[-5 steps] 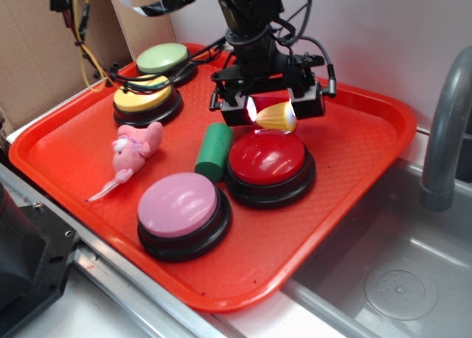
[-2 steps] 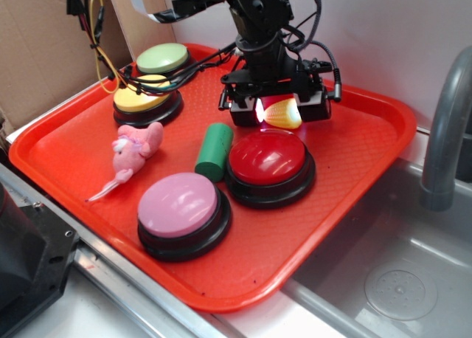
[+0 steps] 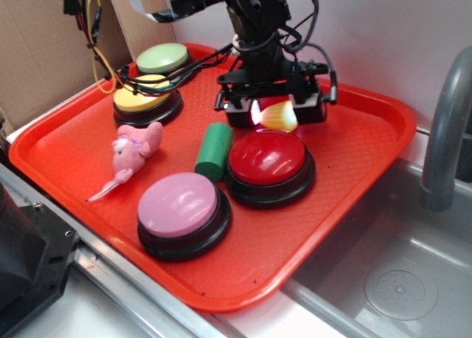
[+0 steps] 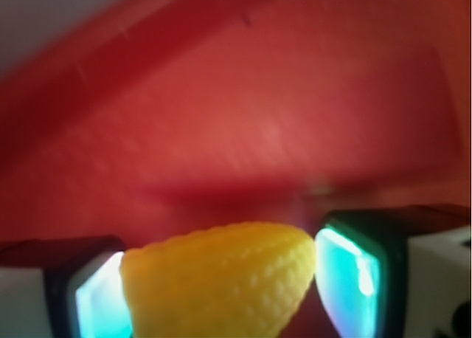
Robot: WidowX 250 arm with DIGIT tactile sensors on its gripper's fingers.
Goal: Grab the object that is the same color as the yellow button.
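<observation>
We see the yellow toy corn [image 3: 276,116] sitting between the two fingers of the end effector [image 3: 274,114], lying on its side with its rounded tip pointing toward 9 o'clock in the exterior view. In the wrist view the corn [image 4: 221,283] fills the gap between the glowing pads [image 4: 346,283], its narrow end touching the pad on the right side of that picture, but the end effector [image 4: 221,286] is still open around the corn and not yet holding it. Whether the corn is lifted clear of the red tray or still resting on it, we cannot tell; it is just past the 12 o'clock edge of the red button [image 3: 267,161]. At 9 o'clock of that red button, just beside it, lies the green cylinder [image 3: 214,150]. Toward 7 o'clock of the corn stands the pink button [image 3: 179,207], and farther out at 9 o'clock lies the pink plush toy [image 3: 133,150]. The yellow button [image 3: 146,98] stands well apart from the corn at about 9 o'clock, with the light-green button [image 3: 164,59] behind it at 10 o'clock. Black cables hang from the arm in front of these two buttons. A metal sink [image 3: 398,271] lies beside the tray at 4 o'clock, with a grey faucet [image 3: 446,124] at 3 o'clock.
</observation>
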